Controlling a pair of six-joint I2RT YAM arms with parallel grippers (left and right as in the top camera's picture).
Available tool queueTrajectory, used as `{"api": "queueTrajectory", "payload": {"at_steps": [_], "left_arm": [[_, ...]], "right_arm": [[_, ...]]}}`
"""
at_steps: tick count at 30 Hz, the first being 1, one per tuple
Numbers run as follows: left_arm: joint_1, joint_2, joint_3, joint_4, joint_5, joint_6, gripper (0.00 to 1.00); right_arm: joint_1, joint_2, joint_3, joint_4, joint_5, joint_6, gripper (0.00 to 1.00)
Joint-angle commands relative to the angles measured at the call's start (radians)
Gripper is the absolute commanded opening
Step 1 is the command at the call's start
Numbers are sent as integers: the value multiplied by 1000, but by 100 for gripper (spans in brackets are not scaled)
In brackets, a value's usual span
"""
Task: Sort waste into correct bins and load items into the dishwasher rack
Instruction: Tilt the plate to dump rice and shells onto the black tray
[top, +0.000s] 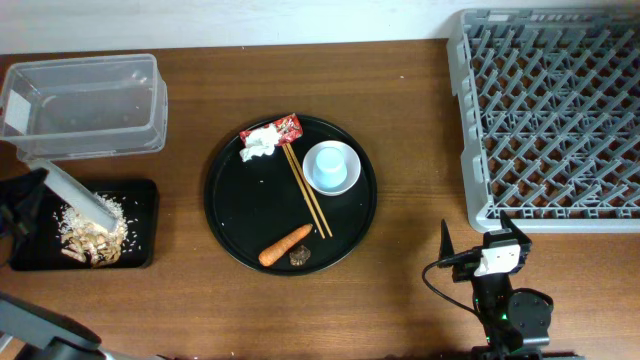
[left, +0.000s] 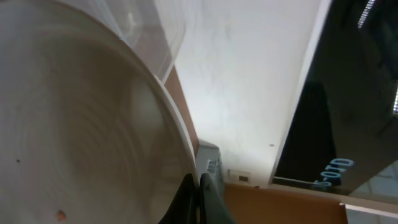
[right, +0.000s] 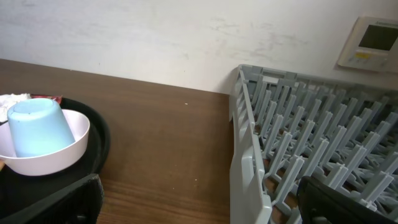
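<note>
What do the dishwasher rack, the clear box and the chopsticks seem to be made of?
Dishwasher rack: moulded plastic, by its uniform grey and its one-piece lattice of pegs; matte finish.
Clear box: transparent plastic, see-through walls with a slight sheen.
Chopsticks: probably wood or bamboo, going by the dull, even brown colour; they are too thin to show any grain.

Glossy black round tray (top: 238, 212); wood-grain table (top: 400, 292); grey plastic rack (top: 470, 150).
</note>
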Motion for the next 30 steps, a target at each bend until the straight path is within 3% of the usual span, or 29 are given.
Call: {"api": "queueTrajectory", "payload": {"at_steps": [1,7,9,12,15,18,20,22,23,24,25,27,28,30], "left_arm": [[38,-27,16,-64,24,36,0],[40,-27,15,-8,167,88,0],[40,-27,15,56,129,87,0],[40,-27,15,-11,144,74,0],[40,-27,15,10,62,84,0],[36,-27,14,20,212,109,0],[36,-27,14,60,191,99,0],[34,-27,14,-1,242,92,0],[32,-27,14,18,233,111,0],[33,-27,14,64,125,109,0],[33,-27,14,24,84,80,0],[29,-27,14,-78,193,92,0],[23,-27,14,-54,237,129,0],[19,-27,14,21,126,102,0]], "right_arm": [[-3,-6,-5,-7,9,4,98],[-3,-6,-5,-7,9,4,98],[-3,-6,-5,-7,9,4,98],[-3,-6,-5,-7,9,4,98],[-3,-6,-5,-7,9,4,98],[-3,-6,-5,-7,9,4,98],[-3,-6,-5,-7,9,4,98],[-3,-6,-5,-7,9,4,98],[-3,-6,-5,-7,9,4,98],[-3,-6,-5,-7,9,4,98],[-3,-6,-5,-7,9,4,98],[-3,-6,-5,-7,9,4,98],[-3,-6,-5,-7,9,4,98],[-3,-6,-5,-7,9,4,98]]}}
